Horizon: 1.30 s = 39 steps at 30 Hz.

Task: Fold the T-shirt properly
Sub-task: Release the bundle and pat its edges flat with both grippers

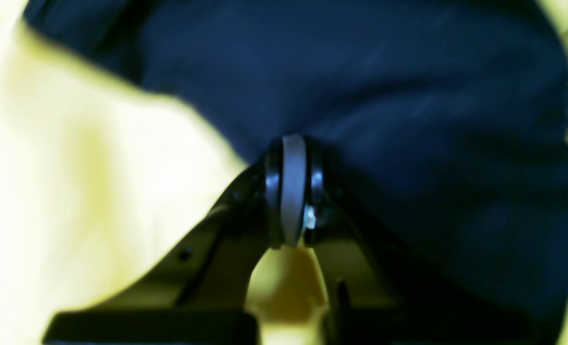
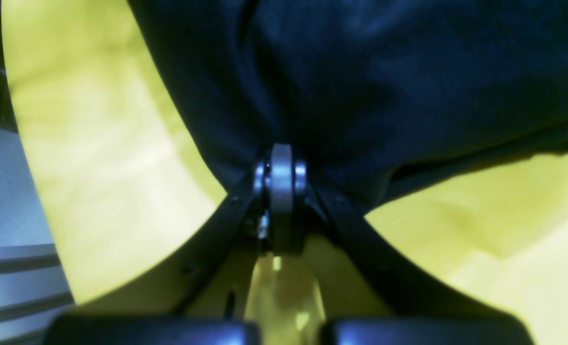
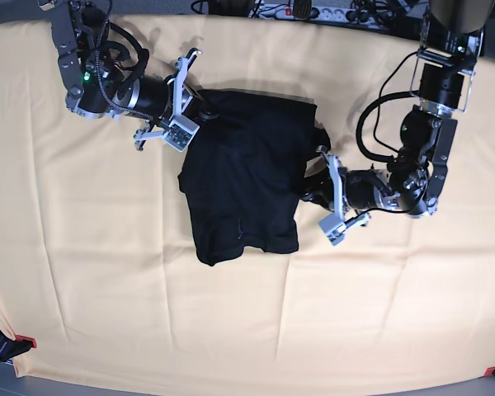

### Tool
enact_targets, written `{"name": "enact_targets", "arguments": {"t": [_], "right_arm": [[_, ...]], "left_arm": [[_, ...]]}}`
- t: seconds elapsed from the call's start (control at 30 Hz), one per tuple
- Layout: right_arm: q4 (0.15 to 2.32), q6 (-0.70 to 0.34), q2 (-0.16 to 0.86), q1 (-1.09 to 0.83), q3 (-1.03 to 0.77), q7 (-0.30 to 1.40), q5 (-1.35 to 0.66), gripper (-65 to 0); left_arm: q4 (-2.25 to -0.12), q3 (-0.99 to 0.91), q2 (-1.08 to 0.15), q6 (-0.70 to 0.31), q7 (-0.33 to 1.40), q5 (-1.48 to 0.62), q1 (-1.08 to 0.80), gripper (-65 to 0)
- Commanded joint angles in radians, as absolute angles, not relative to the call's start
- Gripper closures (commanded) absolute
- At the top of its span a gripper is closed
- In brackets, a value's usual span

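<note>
The T-shirt [image 3: 243,186] lay bunched on the cloth-covered surface [image 3: 107,313] between the two pincers, each of which was closed tight on a pinch of black fabric, the left pincer [image 1: 293,143] at one edge and the right pincer [image 2: 281,153] at the opposite edge. It was judged that the thin pinches could slip free, or the fabric be dragged into a crooked heap, if the arms were pulled unevenly. Both arms were held well above the surface, angled inward toward the shirt.
</note>
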<state>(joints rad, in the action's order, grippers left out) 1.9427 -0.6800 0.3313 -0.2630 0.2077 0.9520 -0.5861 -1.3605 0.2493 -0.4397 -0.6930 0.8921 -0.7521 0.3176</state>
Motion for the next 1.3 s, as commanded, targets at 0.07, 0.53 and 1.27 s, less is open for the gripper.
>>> {"name": "enact_targets", "arguments": {"t": [0.07,0.53,1.27], "right_arm": [[1.950,-0.670,0.341,-0.279,0.202,0.986,-0.561,0.0],[2.093,-0.673,0.341,-0.288,0.200,0.953,-0.602,0.0],[1.799,-0.698,0.326,0.065,0.125,0.666,-0.618,0.0]], "left_arm": [[-1.374,0.242,-0.511,-0.698,0.830,-0.730,0.310,0.0],[-1.602,0.241,-0.641,-0.698,1.000,-1.092,0.313,0.0],[-1.694,0.241,-0.456,-0.698,1.035,-1.091,0.144,0.0]]}}
